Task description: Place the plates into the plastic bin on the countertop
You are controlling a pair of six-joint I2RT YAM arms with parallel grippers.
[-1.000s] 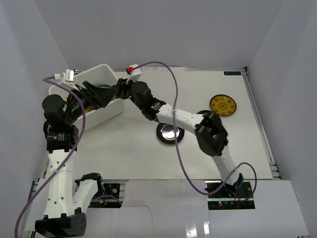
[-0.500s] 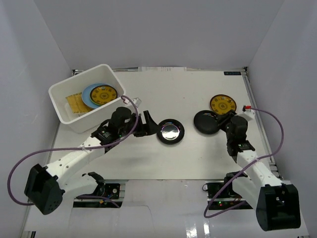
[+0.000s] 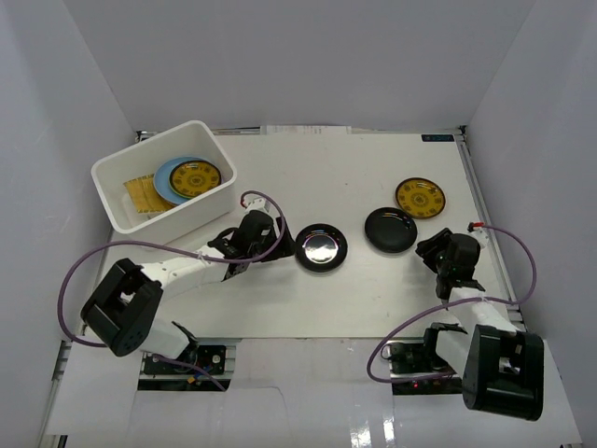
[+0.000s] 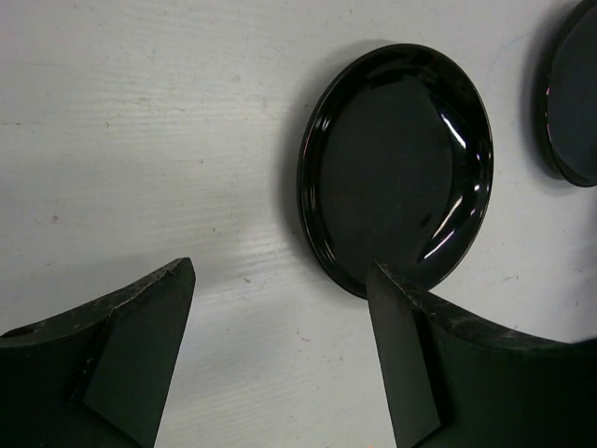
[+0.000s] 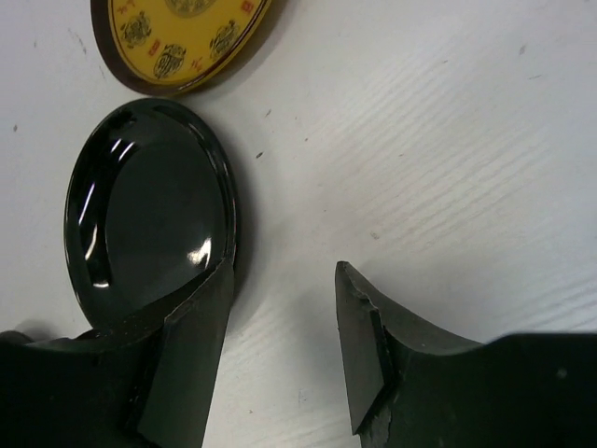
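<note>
Gold plate bears dark motifs; too small to read

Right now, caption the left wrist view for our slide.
Open left gripper over the countertop beside a glossy black plate; another black plate at frame edge.

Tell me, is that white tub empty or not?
Not empty: the plastic bin holds a gold-patterned plate on a blue plate, beside a woven yellow plate.

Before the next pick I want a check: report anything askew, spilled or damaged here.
Nothing looks spilled or broken. Only the plastic bin sits turned at an angle to the countertop edges. The centre black plate, right black plate and gold-patterned plate lie flat outside it.
</note>
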